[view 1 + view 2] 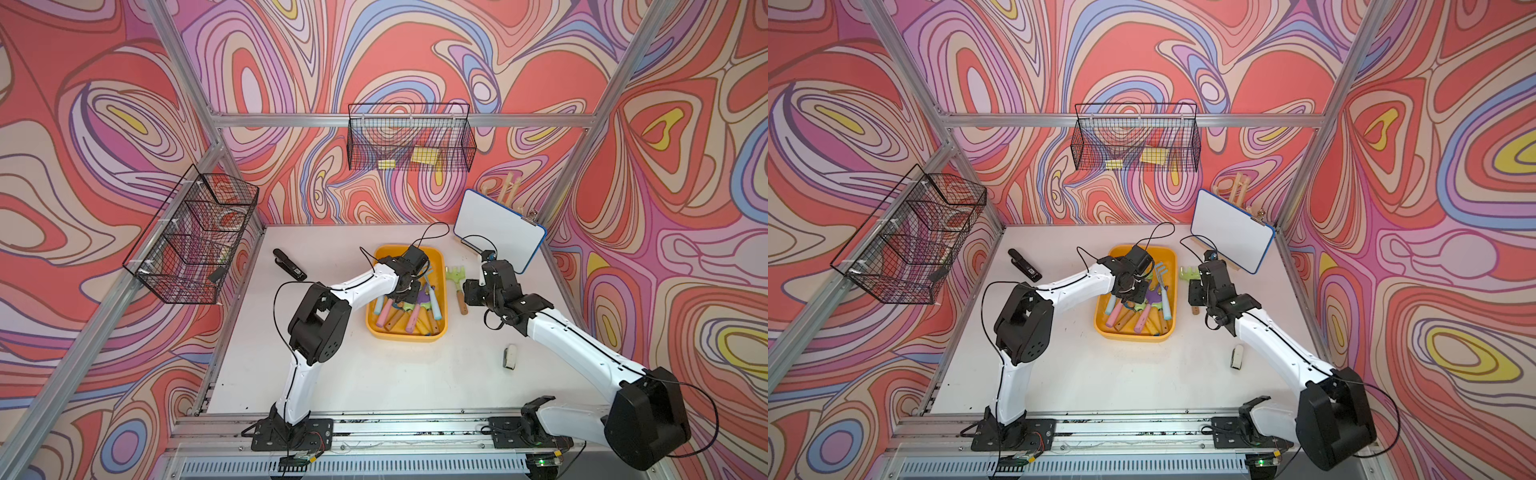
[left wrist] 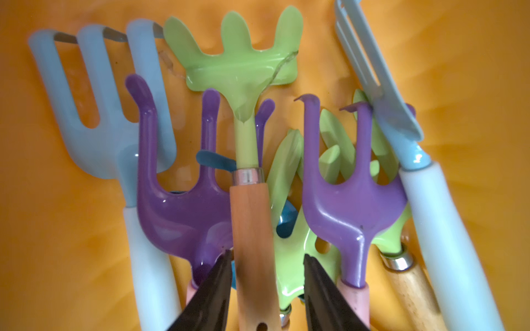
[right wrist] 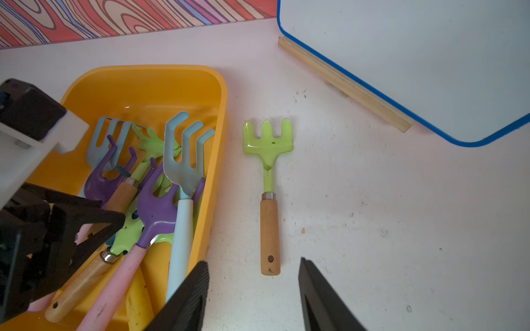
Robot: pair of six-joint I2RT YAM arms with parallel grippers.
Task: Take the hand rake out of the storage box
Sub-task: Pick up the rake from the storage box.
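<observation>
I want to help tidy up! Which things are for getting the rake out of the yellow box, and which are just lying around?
For the job:
storage box
hand rakes piled in it
wood-handled green rake the left gripper straddles
another green rake lying beside the box

Just lying about:
stapler
whiteboard
wire baskets
small white object

The white surface [image 1: 374,374] is scuffed and speckled. Near its middle sits the yellow-orange storage box [image 1: 399,336]. Just beside the box, apart from it, a green hand rake [image 1: 458,291] with a wooden handle lies flat. A black stapler [image 1: 289,264] lies towards the left edge. A blue-edged whiteboard [image 1: 498,230] leans on a wooden stand [image 3: 344,83] at the far right corner. A small white object [image 1: 510,356] lies nearer the front right.
</observation>
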